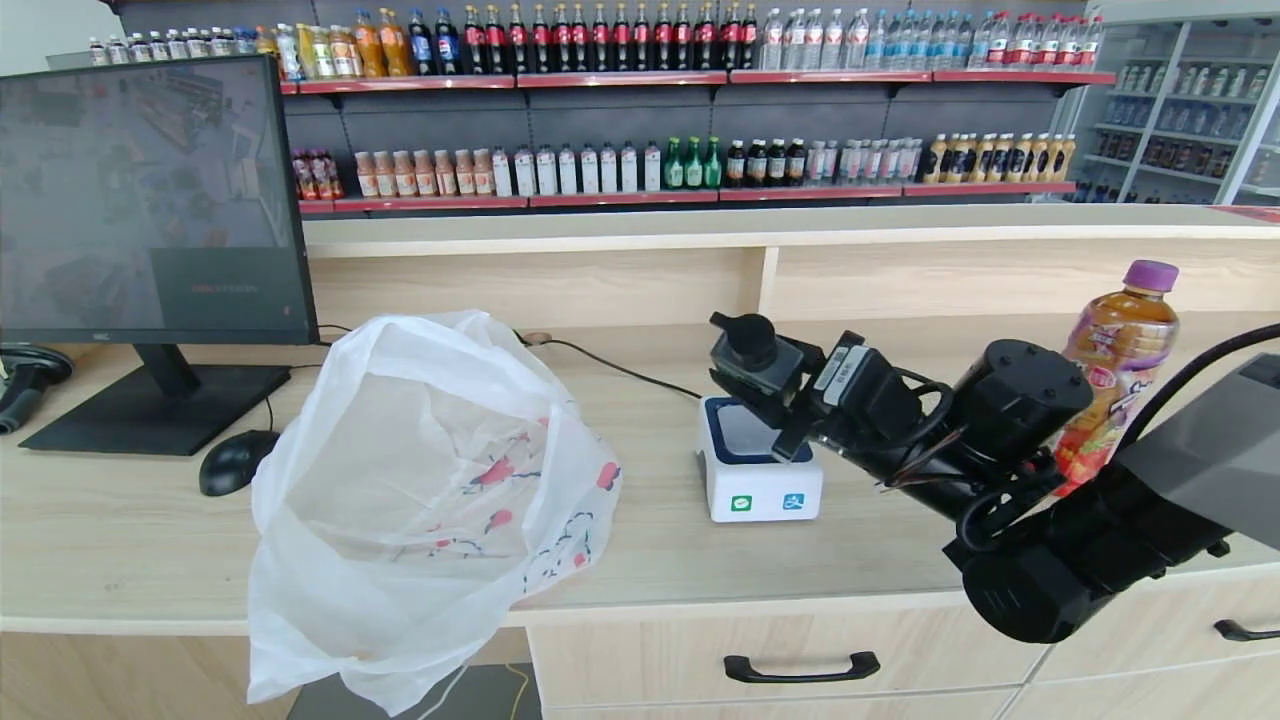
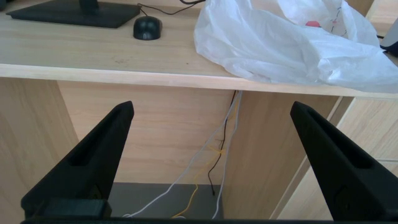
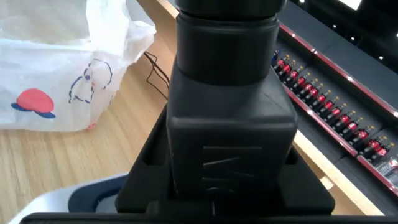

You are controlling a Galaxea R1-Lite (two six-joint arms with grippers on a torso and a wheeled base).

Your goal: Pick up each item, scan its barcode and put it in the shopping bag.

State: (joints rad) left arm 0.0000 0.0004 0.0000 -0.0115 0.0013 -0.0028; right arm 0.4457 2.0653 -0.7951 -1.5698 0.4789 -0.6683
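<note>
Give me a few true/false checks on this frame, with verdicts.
1. The left gripper is open and holds nothing. True.
2. The right gripper holds a dark container above the scanner. True.
3. The purple-capped bottle lies inside the shopping bag. False: it stands upright outside the bag, far on the robot's right.
4. The mouse sits right of the scanner. False: it is left of the bag.

Black boxy item (image 1: 748, 352) held over white scanner (image 1: 762, 490); purple-capped tea bottle (image 1: 1122, 345) upright, counter right; white shopping bag (image 1: 420, 500) open, left.
</note>
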